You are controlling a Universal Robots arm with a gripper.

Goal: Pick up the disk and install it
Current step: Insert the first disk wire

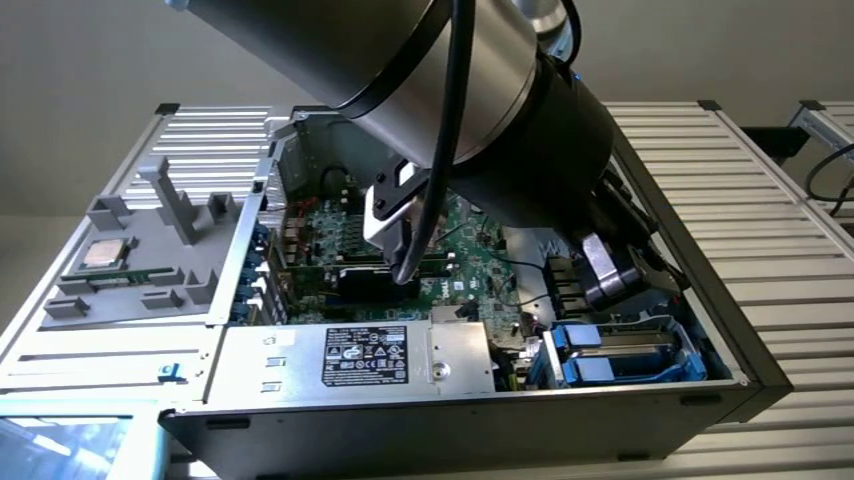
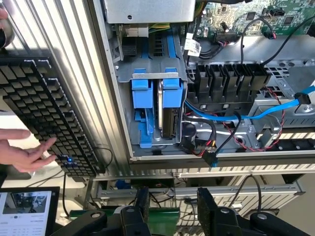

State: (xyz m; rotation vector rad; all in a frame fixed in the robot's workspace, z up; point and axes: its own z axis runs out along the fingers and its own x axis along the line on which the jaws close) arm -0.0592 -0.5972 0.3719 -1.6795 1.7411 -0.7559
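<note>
The disk (image 2: 166, 112) stands on edge in the drive bay of the open computer case, a silver-and-dark slab between blue carrier pieces (image 2: 172, 83). In the exterior view the blue carriers (image 1: 598, 352) sit in the case's front corner at the exterior view's right. My gripper (image 2: 174, 199) hovers off the case's side, level with the bay and apart from the disk. Its two black fingers (image 2: 142, 199) stand open with nothing between them. The arm's dark wrist (image 1: 617, 265) hangs over the bay in the exterior view.
A black keyboard (image 2: 44, 113) lies beside the case, with a person's hand (image 2: 24, 153) at it and a tablet screen (image 2: 27, 209) nearby. Blue and red-black cables (image 2: 275, 110) cross the case near the bay. The motherboard (image 1: 400, 250), power-supply box (image 1: 360, 355) and a CPU chip (image 1: 107, 255) are visible.
</note>
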